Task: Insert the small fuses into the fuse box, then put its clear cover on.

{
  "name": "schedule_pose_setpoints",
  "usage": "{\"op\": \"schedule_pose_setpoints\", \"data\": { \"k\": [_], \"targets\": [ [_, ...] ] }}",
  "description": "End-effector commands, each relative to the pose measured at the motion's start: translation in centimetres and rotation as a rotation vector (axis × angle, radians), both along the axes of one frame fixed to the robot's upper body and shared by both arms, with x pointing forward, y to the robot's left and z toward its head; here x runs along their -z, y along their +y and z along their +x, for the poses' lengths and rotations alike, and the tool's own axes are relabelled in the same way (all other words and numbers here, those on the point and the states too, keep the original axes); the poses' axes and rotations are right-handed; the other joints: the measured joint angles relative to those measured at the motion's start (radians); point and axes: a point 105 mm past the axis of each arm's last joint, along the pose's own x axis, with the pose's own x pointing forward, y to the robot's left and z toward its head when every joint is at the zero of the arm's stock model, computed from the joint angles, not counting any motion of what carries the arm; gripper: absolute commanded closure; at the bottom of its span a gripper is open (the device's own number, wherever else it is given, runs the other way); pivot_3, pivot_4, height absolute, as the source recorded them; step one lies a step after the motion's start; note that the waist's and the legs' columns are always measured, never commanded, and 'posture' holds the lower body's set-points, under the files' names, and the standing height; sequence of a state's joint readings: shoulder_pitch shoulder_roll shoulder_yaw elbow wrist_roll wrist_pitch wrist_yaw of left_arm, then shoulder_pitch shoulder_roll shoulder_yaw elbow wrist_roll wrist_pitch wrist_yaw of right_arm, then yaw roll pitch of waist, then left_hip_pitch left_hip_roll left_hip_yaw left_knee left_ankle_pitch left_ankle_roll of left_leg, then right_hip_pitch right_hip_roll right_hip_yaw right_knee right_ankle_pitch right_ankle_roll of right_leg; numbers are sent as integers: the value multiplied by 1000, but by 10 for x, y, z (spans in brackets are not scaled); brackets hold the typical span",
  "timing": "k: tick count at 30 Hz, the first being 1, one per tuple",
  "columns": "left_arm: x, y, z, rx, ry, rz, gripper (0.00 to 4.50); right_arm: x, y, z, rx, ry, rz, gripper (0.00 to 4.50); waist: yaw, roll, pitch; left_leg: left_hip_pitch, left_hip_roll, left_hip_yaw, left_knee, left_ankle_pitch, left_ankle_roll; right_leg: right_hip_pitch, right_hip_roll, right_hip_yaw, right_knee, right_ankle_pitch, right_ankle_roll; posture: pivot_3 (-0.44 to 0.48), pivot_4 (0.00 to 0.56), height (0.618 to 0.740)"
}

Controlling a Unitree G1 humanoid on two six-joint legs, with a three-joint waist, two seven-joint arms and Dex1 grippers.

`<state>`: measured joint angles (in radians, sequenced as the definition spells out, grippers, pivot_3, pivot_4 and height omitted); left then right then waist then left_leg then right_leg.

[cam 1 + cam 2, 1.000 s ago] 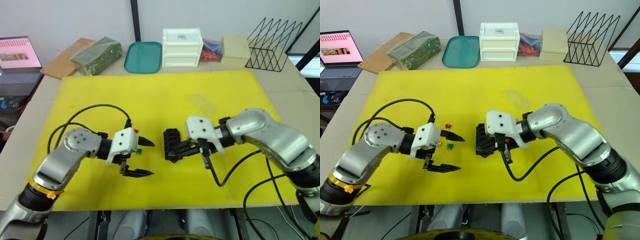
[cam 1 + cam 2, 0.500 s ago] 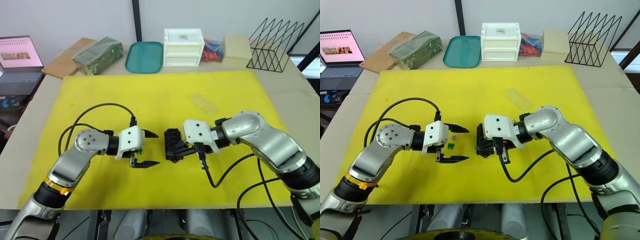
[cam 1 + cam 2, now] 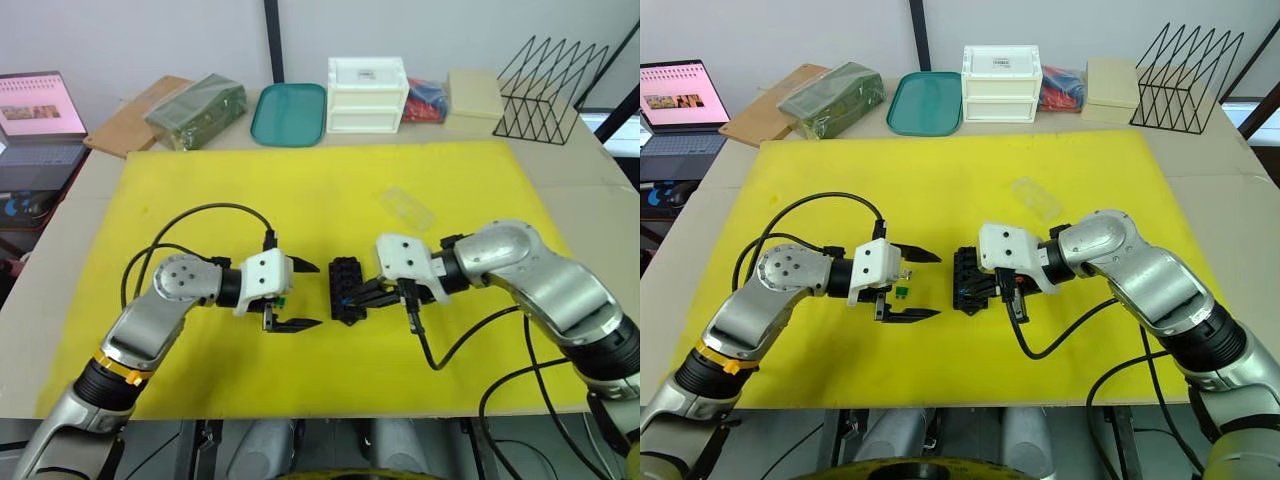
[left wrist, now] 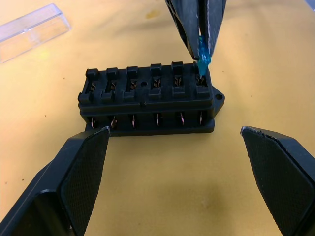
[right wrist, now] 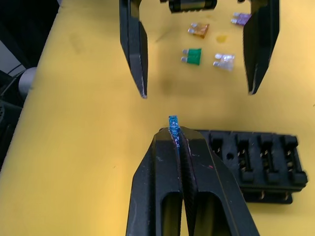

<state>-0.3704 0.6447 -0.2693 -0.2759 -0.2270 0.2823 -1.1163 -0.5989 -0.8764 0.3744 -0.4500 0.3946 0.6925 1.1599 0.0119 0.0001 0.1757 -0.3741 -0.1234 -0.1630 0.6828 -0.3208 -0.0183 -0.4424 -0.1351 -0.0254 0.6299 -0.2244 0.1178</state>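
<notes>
six-slot black fuse box [image 4: 147, 98]

I see a yellow mat [image 3: 300, 190] on the table [image 3: 90, 190]. Behind it sit a laptop [image 3: 38, 110], wooden board [image 3: 125, 125], green packet [image 3: 195, 100], teal tray [image 3: 287, 113], white drawer box [image 3: 366, 94], cream box [image 3: 472, 98] and wire rack [image 3: 550, 90].

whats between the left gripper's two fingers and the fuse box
Only bare yellow mat, seen in the left wrist view: the open left gripper faces the fuse box with nothing in between.
</notes>
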Motion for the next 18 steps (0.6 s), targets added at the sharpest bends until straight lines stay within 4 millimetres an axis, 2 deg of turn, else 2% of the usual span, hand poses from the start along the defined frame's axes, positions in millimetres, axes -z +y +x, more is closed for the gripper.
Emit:
{"op": "schedule_pose_setpoints", "data": {
  "k": [1,18],
  "targets": [
    [-7,-4,0,24,-36,-3,23,-9,-1,-2,-13,-47,13,4500,0,0,0,0,0,0,0,0,0,0,0,0,0,0,0,0,150,740],
    [-7,-8,0,27,-28,-9,23,-6,-1,2,5,-49,27,4500,0,0,0,0,0,0,0,0,0,0,0,0,0,0,0,0,150,740]
  ]
}}
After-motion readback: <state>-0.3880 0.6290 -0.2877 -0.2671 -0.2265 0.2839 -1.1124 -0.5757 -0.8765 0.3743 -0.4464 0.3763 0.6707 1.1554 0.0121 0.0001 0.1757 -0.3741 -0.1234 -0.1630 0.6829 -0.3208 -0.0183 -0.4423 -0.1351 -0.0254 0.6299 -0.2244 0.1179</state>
